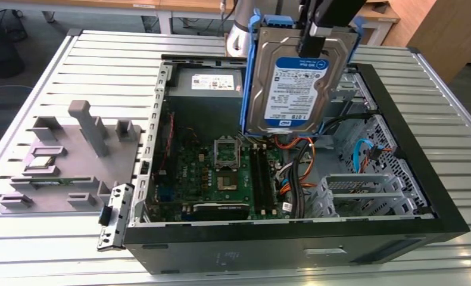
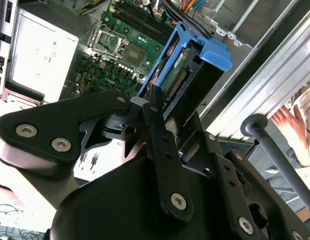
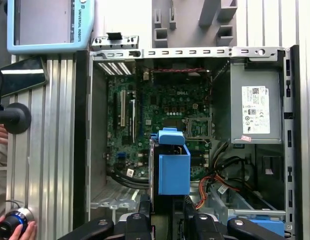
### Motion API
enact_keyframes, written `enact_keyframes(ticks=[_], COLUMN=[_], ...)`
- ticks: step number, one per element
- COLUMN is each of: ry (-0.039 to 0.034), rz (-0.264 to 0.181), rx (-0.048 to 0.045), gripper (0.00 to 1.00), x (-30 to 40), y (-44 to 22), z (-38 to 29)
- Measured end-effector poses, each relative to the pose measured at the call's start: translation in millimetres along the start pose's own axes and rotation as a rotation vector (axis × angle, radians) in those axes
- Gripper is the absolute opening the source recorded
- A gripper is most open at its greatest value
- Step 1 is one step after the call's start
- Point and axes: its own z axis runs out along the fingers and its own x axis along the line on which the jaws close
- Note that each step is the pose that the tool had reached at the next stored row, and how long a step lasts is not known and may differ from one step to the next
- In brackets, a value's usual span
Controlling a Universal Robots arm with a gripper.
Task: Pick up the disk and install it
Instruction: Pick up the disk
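1. The gripper [image 1: 316, 37] is clamped on the top edge of the disk [image 1: 297, 83].
2. The disk hangs upright above the open computer case [image 1: 426, 214], clear of it.
3. The motherboard [image 1: 223, 170] lies below, and the power supply [image 1: 211, 80] is on the exterior view's left.

Slatted metal table [image 1: 37, 253], wooden cabinet [image 1: 446, 30]

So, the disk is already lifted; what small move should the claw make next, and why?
Probably shift it toward the metal drive cage at the exterior view's right inside the open case. The claw is shut on the disk, which hangs upright above the motherboard, so it is not yet over any bay.
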Motion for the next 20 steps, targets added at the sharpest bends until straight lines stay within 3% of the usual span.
enact_keyframes(ticks=[5, 9, 11, 16, 20], ry=[-0.0052, -0.0145, -0.0212, -0.0458, -0.0560], rz=[0.000, -0.001, -0.001, -0.002, -0.002], rx=[-0.0001, -0.0002, -0.0002, 0.0005, 0.0005], gripper=[0.35, 0.35, 0.35, 0.35, 0.35], x=[9.2, 15.5, 17.4, 21.9, 27.0], y=[-0.1, -0.2, -0.2, -0.3, -0.4], z=[1.0, 1.5, 1.7, 2.1, 2.4])
